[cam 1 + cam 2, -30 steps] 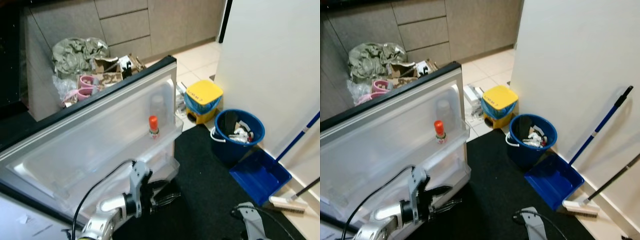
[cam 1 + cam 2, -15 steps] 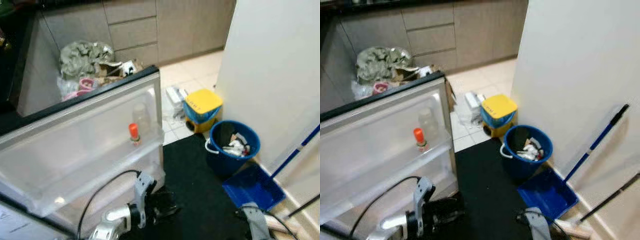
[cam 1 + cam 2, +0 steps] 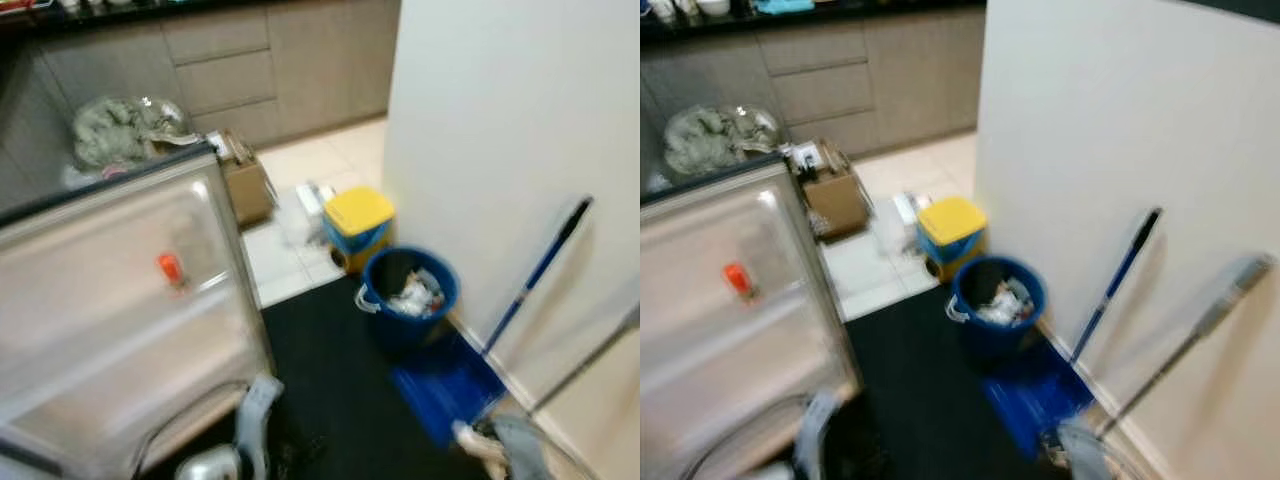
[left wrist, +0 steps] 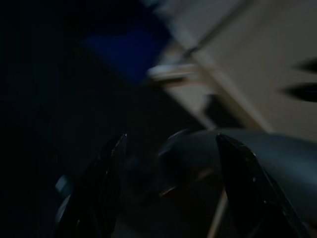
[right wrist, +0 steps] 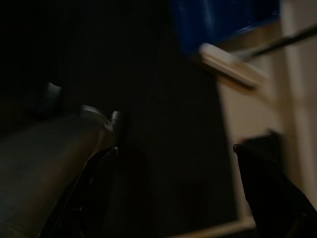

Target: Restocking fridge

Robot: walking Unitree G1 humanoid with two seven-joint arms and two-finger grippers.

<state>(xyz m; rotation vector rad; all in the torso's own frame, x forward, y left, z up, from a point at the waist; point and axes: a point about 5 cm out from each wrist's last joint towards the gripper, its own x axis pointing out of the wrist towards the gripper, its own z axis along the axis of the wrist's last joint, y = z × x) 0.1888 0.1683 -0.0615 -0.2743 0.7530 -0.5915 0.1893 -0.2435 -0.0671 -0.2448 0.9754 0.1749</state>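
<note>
hanging low, left claw open, empty, well below red-capped bottle in fridge door.

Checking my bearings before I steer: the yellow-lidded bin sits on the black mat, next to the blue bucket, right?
Not quite. The yellow-lidded bin sits on the pale tiled floor, just off the black mat, as the left eye view shows. It is next to the blue bucket.

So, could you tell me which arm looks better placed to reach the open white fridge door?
Left, probably. The left arm hangs right beside the open white fridge door, while the right arm sits by the blue dustpan.
</note>
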